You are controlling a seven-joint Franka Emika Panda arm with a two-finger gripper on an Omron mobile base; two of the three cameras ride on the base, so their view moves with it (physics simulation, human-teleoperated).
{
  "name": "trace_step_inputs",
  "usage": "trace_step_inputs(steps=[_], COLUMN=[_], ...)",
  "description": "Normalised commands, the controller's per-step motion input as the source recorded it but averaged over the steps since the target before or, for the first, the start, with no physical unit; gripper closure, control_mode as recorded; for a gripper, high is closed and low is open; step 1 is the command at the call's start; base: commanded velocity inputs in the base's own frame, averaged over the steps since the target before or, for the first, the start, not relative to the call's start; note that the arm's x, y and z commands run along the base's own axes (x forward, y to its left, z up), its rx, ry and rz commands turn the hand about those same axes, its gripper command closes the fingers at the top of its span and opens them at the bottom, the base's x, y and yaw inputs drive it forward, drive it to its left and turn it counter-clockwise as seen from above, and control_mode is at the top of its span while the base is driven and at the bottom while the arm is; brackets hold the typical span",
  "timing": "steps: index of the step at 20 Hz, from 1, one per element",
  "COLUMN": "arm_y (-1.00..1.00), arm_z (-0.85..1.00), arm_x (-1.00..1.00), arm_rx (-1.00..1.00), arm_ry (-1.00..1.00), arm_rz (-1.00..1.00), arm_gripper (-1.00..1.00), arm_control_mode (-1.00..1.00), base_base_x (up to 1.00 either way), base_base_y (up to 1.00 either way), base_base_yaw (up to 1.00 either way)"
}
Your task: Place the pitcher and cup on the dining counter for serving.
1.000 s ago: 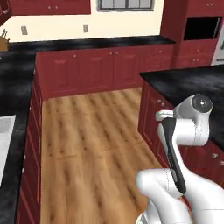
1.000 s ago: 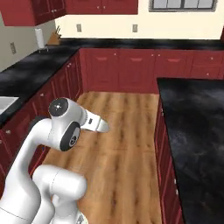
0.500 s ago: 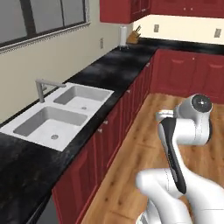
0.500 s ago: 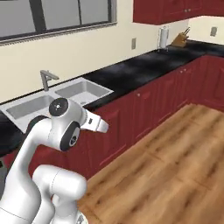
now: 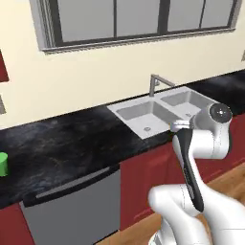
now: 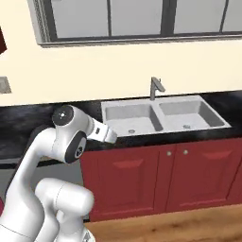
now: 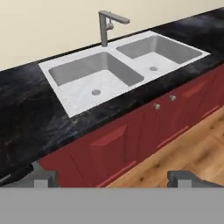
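In the left base view, the cup (image 5: pixel 2 164) is seen on the wall counter (image 5: pixel 62 143), well apart from the gripper and far to its left, not yet collected. In the right base view, the sink (image 6: pixel 160 116) is faced across the counter. In the hand view, the gripper (image 7: pixel 114 178) is held wide open and empty, the sink lying ahead of the jaws.

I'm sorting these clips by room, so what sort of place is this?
A home kitchen, rendered rather than real. A double sink with a faucet sits in a black stone counter over dark red cabinets, below a wide window. A green cup stands on the counter.
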Motion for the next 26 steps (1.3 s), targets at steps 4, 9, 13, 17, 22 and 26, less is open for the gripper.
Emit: trace_step_inputs(steps=[4, 9, 13, 17, 22, 26], arm_y=[0.0, 0.0, 0.0, 0.0, 0.0, 0.0], arm_z=[0.0, 0.0, 0.0, 0.0, 0.0, 0.0], arm_x=[0.0, 0.0, 0.0, 0.0, 0.0, 0.0], arm_rx=[0.0, 0.0, 0.0, 0.0, 0.0, 0.0], arm_ry=[0.0, 0.0, 0.0, 0.0, 0.0, 0.0], arm_rz=[0.0, 0.0, 0.0, 0.0, 0.0, 0.0], arm_gripper=[-1.0, -1.0, -1.0, -1.0, -1.0, -1.0], arm_control_mode=[1.0, 1.0, 1.0, 1.0, 1.0, 1.0], base_base_x=[0.0, -0.01, 0.35, 0.6, 0.56, 0.36], base_base_y=[0.0, 0.13, 0.75, 0.82, 0.72, 0.53], base_base_yaw=[0.98, 0.5, 0.23, 0.21, 0.2, 0.11])
